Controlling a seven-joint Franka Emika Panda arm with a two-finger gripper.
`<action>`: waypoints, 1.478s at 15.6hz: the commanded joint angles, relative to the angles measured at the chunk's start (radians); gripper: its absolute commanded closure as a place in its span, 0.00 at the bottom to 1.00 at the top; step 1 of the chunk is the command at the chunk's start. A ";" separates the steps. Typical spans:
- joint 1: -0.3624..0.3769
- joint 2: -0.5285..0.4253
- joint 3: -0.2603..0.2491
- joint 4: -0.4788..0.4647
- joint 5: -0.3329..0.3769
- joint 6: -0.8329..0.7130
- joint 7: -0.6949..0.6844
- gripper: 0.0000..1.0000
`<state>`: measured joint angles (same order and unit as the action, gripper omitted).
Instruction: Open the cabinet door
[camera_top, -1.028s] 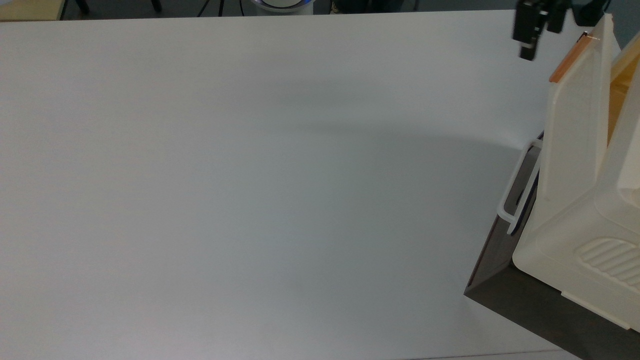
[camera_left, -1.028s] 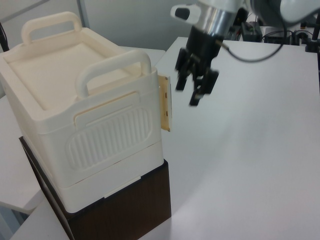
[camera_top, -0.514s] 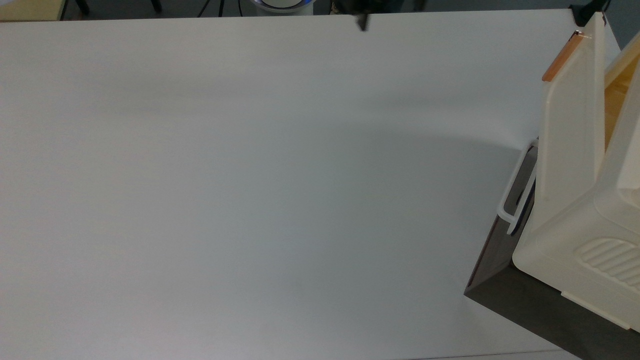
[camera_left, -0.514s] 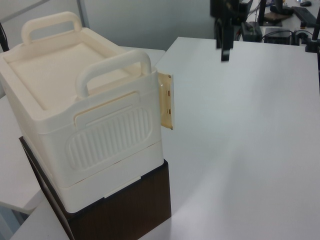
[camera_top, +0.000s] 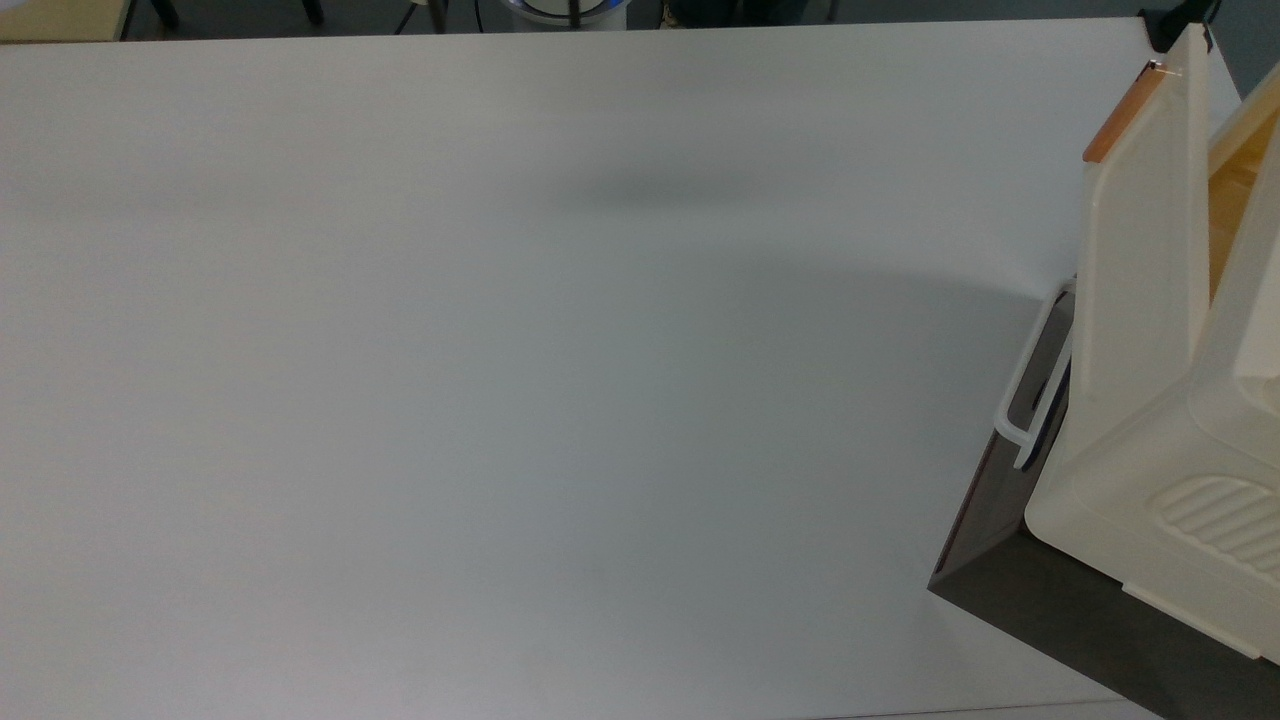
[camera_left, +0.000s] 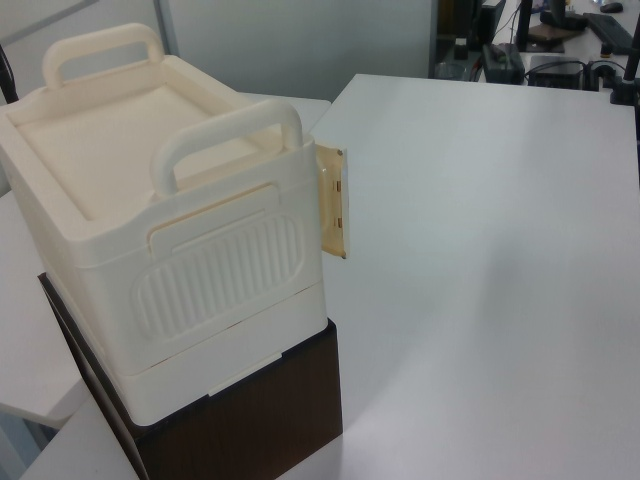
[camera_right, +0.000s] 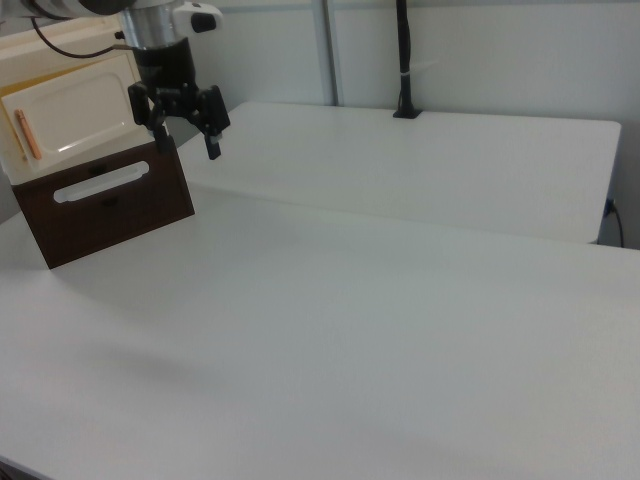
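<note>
At the upper left of the right view, the gripper (camera_right: 185, 125) hangs spread and empty beside the cabinet door (camera_right: 72, 112). The door looks light, stiff plastic; its orange bar handle (camera_right: 28, 134) is the likely hold.

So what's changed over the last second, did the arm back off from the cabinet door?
Yes. The gripper, open and empty, pulled away from the cabinet door, crossing toward the table's far edge in the top view. The door swung slightly further open early on, then held, its orange handle free. The cream cabinet and dark brown base stayed put.
</note>
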<state>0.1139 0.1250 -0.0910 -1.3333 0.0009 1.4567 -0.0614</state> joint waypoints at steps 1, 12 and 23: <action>-0.054 -0.025 0.016 -0.034 -0.013 0.002 -0.011 0.00; 0.166 -0.010 -0.026 -0.014 0.001 0.125 0.009 0.00; 0.515 0.062 -0.026 -0.009 0.031 0.559 0.110 0.00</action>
<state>0.5421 0.1823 -0.0914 -1.3407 0.0171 1.9530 -0.0001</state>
